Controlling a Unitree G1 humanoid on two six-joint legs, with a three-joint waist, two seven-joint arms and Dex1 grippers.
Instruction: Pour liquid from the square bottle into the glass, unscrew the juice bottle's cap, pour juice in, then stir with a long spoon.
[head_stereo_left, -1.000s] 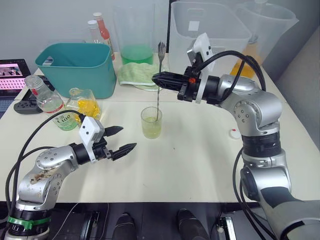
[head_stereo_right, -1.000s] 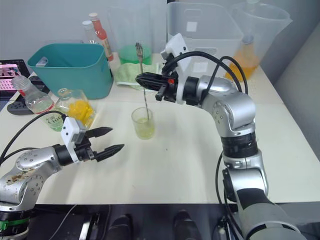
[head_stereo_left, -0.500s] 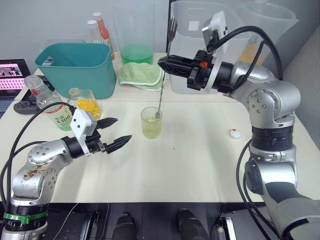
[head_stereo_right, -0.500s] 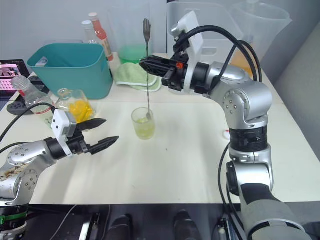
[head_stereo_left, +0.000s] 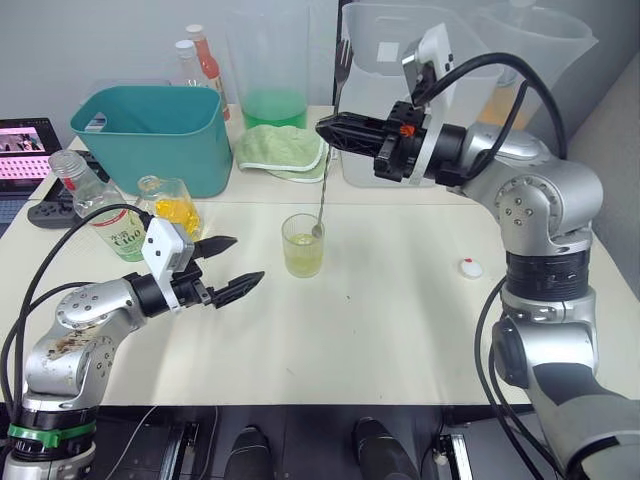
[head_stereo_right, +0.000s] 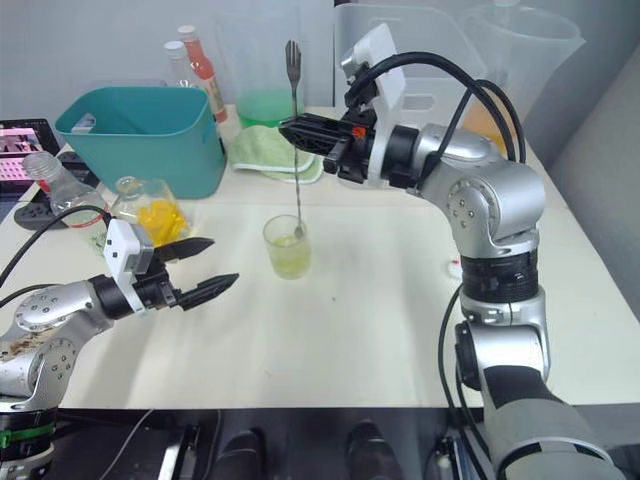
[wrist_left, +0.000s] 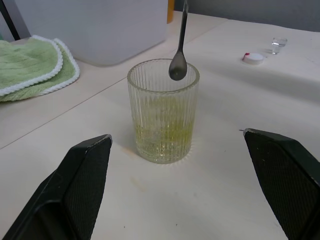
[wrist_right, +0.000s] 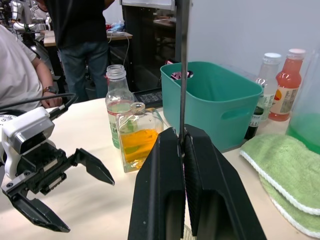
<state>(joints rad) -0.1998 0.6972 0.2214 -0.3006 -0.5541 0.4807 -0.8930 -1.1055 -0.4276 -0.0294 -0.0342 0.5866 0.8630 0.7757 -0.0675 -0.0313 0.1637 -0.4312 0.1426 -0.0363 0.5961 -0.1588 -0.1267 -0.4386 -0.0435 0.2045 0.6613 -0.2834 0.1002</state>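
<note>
The right gripper (head_stereo_left: 330, 131) is up above the table, and its two fingers are pressed tight on the stem of the long spoon (head_stereo_right: 295, 150). The spoon hangs almost straight down. Its little bowl sits at the rim of the glass (head_stereo_left: 303, 245), above the yellow-green drink inside. The glass stands in the middle of the table (head_stereo_left: 380, 320).

The left gripper (head_stereo_left: 226, 265) floats just over the table, near the glass on the robot's left. Its fingers are wide apart and hold nothing.

The square bottle (head_stereo_left: 172, 206) stands by the teal bin (head_stereo_left: 155, 135). The juice bottle (head_stereo_left: 95, 205) is just beside it with its top off. The juice bottle's cap (head_stereo_left: 469, 267) lies on the table well to the right of the glass
</note>
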